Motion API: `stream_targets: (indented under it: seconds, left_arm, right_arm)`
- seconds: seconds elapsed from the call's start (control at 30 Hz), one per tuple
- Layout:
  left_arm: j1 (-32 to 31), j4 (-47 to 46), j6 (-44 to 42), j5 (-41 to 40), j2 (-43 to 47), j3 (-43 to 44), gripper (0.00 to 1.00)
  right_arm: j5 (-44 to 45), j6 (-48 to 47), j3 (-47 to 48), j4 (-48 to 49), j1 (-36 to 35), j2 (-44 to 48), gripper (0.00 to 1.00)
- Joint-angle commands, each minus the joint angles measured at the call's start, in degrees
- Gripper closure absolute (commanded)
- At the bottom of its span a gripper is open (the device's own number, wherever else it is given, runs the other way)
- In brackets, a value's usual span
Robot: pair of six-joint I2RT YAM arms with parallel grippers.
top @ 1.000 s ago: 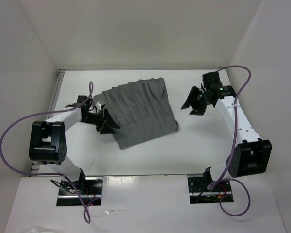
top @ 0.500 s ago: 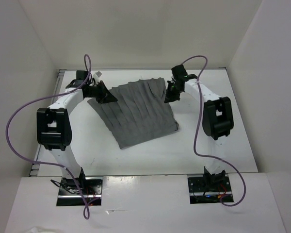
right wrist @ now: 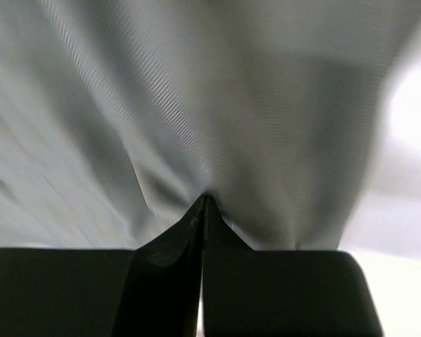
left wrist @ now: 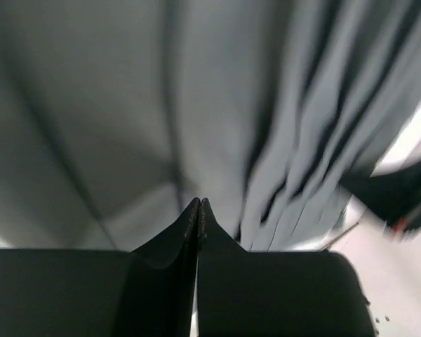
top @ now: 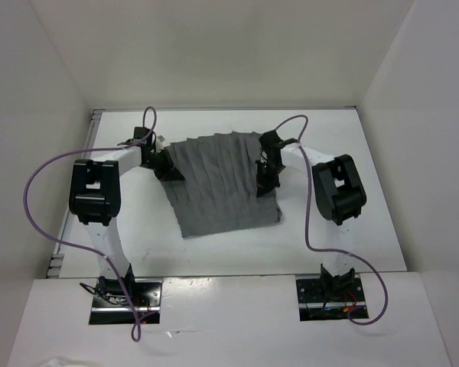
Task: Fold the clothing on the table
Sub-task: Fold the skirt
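- Grey clothing point(top: 226, 187) has slid nearer, its far corners drawn inward; it lies mid-surface point(top: 352, 229).
- Soft, light and pleated, it should drape and slide easily; corners give the best hold.
- Left end effector point(top: 170, 173) and right end effector point(top: 265, 186) each pinch a side edge, jaws closed.

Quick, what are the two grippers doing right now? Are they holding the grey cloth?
Left gripper: closed, pinching the clothing at its left edge.
Right gripper: closed, pinching the clothing at its right edge.
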State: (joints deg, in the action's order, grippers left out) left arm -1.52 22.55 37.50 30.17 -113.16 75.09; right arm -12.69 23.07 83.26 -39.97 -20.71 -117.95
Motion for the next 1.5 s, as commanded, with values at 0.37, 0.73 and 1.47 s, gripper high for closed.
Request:
stream_targets:
  seconds: [0.37, 0.73, 1.47]
  left_arm:
    - [-0.24, 1.54, -2.43, -1.0, -3.91, 9.99, 1.0]
    - [-7.24, 5.2, -4.44, 6.47, 2.77, 8.14, 1.0]
    - [-28.01, 19.29, -19.21, -9.34, -7.33, 9.9, 1.0]
  right_arm:
    - [10.65, 4.43, 13.05, -5.65, 8.04, 16.71, 0.39]
    - [16.12, 4.09, 25.63, -2.84, 13.15, -4.03, 0.42]
    - [17.52, 4.18, 27.2, -3.53, 14.29, -6.15, 0.99]
